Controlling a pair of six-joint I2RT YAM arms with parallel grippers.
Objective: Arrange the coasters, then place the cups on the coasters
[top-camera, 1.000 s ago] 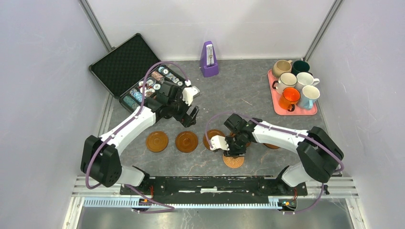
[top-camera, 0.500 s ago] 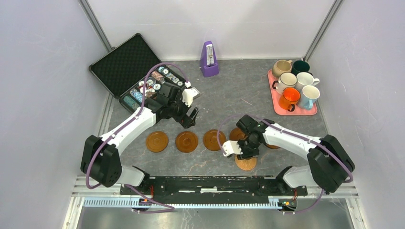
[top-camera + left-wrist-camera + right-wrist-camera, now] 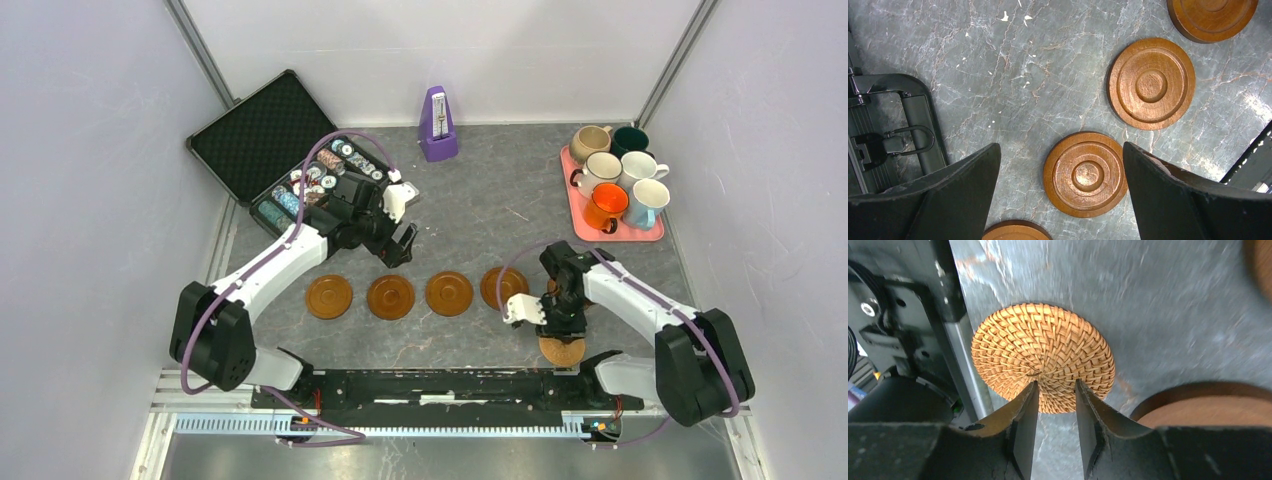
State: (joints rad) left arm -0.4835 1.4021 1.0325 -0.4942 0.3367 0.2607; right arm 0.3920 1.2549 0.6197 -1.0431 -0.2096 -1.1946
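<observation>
- coasters, five wooden ones, are lying in a row across the middle of the grey table in the top view, apart from one another.
- a woven coaster is sitting near the table's front edge, in front of the row's right end, with the right gripper pointing down onto it.
- the cups, six of them, are standing bunched on a pink tray at the far right, well apart from every coaster.
- the left gripper is hovering behind the row, beside an open case of poker chips; a purple metronome is standing at the back.
- in the left wrist view the left gripper is spreading its jaws wide and holding nothing, with one wooden disc lying on the table below, between the fingers, and three more partly or wholly in frame.
- in the right wrist view the right gripper is keeping its jaws at a slim gap, tips down at the near edge of the woven coaster; whether they are pinching it cannot be told.
- a wooden disc is lying just beside the woven one.
</observation>
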